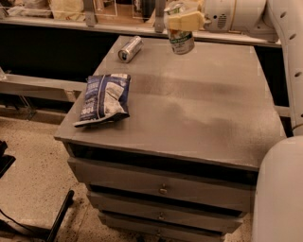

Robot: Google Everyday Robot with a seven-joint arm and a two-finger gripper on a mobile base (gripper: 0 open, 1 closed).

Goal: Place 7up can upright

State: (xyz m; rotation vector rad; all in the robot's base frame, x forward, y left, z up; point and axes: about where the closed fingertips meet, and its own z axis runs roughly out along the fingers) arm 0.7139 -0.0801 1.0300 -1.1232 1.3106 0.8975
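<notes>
The 7up can point(181, 41), pale with green markings, hangs nearly upright in my gripper point(182, 20) above the far middle of the grey cabinet top point(199, 104). The cream-coloured fingers point(185, 21) are closed around the can's upper part. The can's bottom is a little above the surface, close to the back edge. My white arm point(246, 14) reaches in from the upper right.
A plain silver-grey can point(130, 48) lies on its side at the far left of the top. A blue and white snack bag point(104, 98) lies at the front left. Shelving runs behind the cabinet; drawers point(163, 189) are below the front edge.
</notes>
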